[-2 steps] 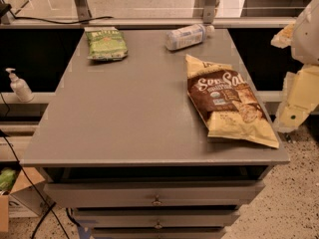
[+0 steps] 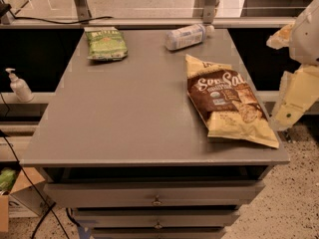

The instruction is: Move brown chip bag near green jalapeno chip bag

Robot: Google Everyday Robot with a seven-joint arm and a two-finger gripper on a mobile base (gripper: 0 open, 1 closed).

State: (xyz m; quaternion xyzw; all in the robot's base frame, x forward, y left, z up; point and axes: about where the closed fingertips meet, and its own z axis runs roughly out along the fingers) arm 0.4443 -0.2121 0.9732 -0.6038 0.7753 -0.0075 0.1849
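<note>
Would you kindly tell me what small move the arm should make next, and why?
Probably bring the gripper leftward over the brown chip bag. The gripper hangs past the right edge of the table, apart from that bag, which lies front right, far from the green jalapeno chip bag at back left.

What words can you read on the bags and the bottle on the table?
"Sea Salt": white script on the dark middle of the brown chip bag; the smaller print under it is too blurred to read.
On the green jalapeno chip bag: pale lettering, too blurred to read.
On the clear bottle: label unreadable.
On the pincer, just off the right edge of the table beside the brown chip bag: no text shows.
</note>
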